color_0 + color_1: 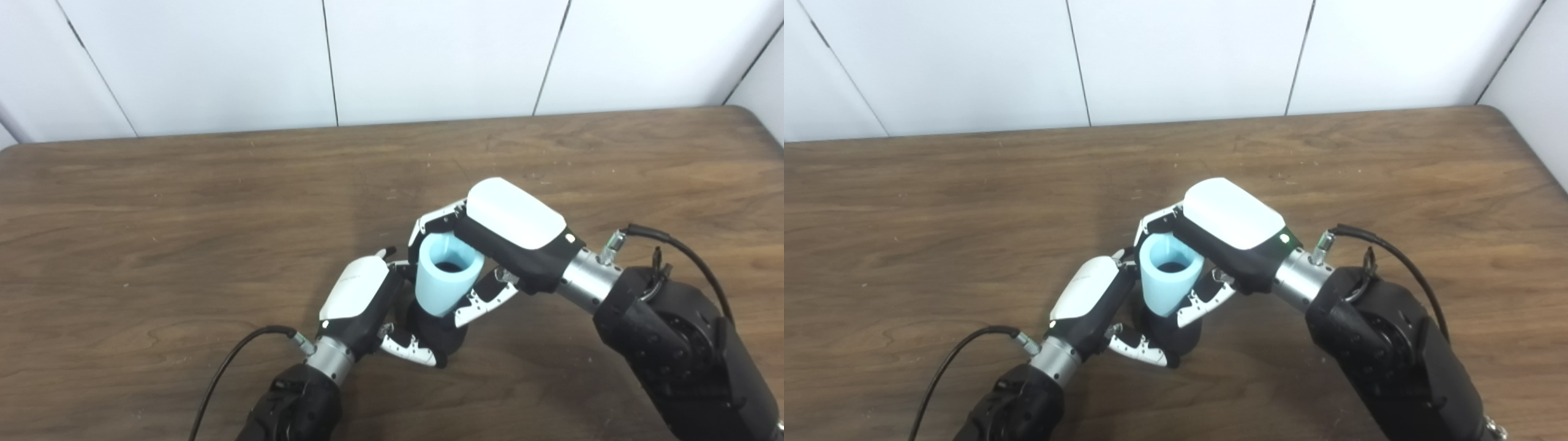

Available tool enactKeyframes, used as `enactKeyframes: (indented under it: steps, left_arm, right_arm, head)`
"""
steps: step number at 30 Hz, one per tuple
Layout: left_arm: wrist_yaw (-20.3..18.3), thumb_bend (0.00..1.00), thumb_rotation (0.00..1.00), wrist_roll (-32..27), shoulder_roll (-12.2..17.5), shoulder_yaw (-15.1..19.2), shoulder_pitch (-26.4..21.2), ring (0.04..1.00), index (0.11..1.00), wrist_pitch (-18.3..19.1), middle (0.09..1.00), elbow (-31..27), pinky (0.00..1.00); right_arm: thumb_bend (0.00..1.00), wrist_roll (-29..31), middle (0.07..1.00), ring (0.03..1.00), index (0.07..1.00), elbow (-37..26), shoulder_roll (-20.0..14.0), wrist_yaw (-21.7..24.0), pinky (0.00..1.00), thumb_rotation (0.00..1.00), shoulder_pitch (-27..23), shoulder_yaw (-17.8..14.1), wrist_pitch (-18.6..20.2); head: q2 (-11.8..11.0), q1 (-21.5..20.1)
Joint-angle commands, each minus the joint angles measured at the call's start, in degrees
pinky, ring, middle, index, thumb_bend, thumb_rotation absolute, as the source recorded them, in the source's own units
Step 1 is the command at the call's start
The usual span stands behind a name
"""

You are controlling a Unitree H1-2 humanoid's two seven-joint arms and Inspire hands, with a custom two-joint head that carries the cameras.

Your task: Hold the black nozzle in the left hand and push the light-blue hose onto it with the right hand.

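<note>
The light-blue hose [446, 277] is a short tapered tube standing upright, open end up, with a dark hole inside. My right hand [505, 236] is shut on it from the right, fingers around its far side and thumb on its near side. Its narrow lower end sits on the black nozzle [436, 334], which stands on the table below it. My left hand [367, 300] is shut on the black nozzle from the left, fingers wrapped around its base. Both show in the right eye view too: the hose [1168, 280] and the nozzle [1170, 334].
The brown wooden table [184, 233] spreads all around the hands. A white panelled wall [392, 55] stands behind its far edge. Black cables run from both wrists.
</note>
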Motion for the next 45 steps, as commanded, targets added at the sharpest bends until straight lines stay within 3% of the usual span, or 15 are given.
enactKeyframes:
  steps: [1,7,8,10,13,17,20,26,33,39,45]
  left_arm:
    - [-4.11,0.52,0.0,-0.49,0.64,-0.93,1.58,0.663,0.469,2.05,0.511,1.48,0.97]
    - [-4.02,0.52,0.0,-0.52,0.79,-0.91,1.58,0.67,0.465,1.83,0.516,1.59,0.97]
    - [-4.01,0.52,0.0,-0.55,0.8,-0.89,1.55,0.67,0.465,1.81,0.515,1.66,0.97]
    - [-4.01,0.52,0.0,-0.57,0.82,-0.88,1.51,0.669,0.466,1.78,0.514,1.77,0.97]
    - [-4.06,0.52,0.0,-0.46,0.88,-0.93,1.49,0.668,0.466,1.8,0.515,1.84,0.97]
    - [-4.23,0.52,0.0,-0.59,0.91,-0.86,1.48,0.664,0.465,1.93,0.517,1.67,0.97]
    - [-4.21,0.52,0.0,-0.55,0.83,-0.86,1.46,0.665,0.463,1.98,0.52,1.8,0.97]
    - [-4.16,0.52,0.0,-0.38,0.78,-0.92,1.41,0.681,0.458,1.98,0.528,1.97,0.97]
    - [-4.14,0.52,0.0,-0.61,0.73,-0.87,1.32,0.67,0.46,1.93,0.525,2.08,0.97]
    - [-3.96,0.52,0.0,-0.83,0.64,-0.81,1.24,0.672,0.465,1.78,0.516,2.27,0.97]
    - [-3.62,0.52,0.0,-1.2,0.63,-0.76,1.12,0.664,0.466,1.6,0.515,2.66,0.97]
  right_arm:
    - [0.49,-0.15,0.502,0.412,0.54,1.72,-2.36,2.31,0.31,0.0,1.63,0.18,-0.28]
    - [0.49,-1.23,0.546,0.45,0.528,0.6,-1.99,3.38,0.32,0.0,2.49,-0.05,1.83]
    - [0.51,-1.22,0.621,0.55,0.513,0.42,-1.87,3.51,0.43,0.06,2.39,-0.06,2.19]
    - [0.78,-0.88,0.737,0.693,0.681,0.03,-1.6,3.77,0.56,0.04,2.13,-0.05,3.06]
    - [0.87,-0.2,0.844,0.826,0.778,-0.83,-1.42,4.11,0.73,0.12,1.16,-0.27,4.23]
    - [0.9,0.07,0.947,0.949,0.845,-1.69,-1.36,4.23,0.86,0.17,0.15,-0.87,4.44]
    - [0.94,-1.01,0.992,0.993,0.883,-2.47,-1.35,3.48,0.93,0.21,-0.63,-1.52,3.19]
    - [1.0,-2.82,1.0,1.0,0.938,-3.1,-0.76,1.85,1.0,0.29,-1.29,-3.21,0.45]
    - [0.95,-2.99,1.0,1.0,0.947,-6.02,-0.24,3.45,0.99,0.33,-2.29,-5.67,1.62]
    - [0.79,-1.27,0.957,0.971,0.923,-9.82,-0.63,5.15,0.94,0.45,-1.98,-8.49,2.44]
    - [0.67,1.88,0.945,0.956,0.919,-12.43,-1.66,4.3,0.92,0.59,-0.35,-11.33,0.3]
  head:
    - [0.06,-0.14]
    - [0.01,-0.26]
    - [-0.07,-0.26]
    - [-0.11,-0.25]
    - [-0.14,-0.35]
    - [-0.13,-0.43]
    - [-0.15,-0.32]
    - [-0.2,-0.3]
    - [-0.25,-0.21]
    - [-0.28,-0.26]
    - [-0.41,-0.17]
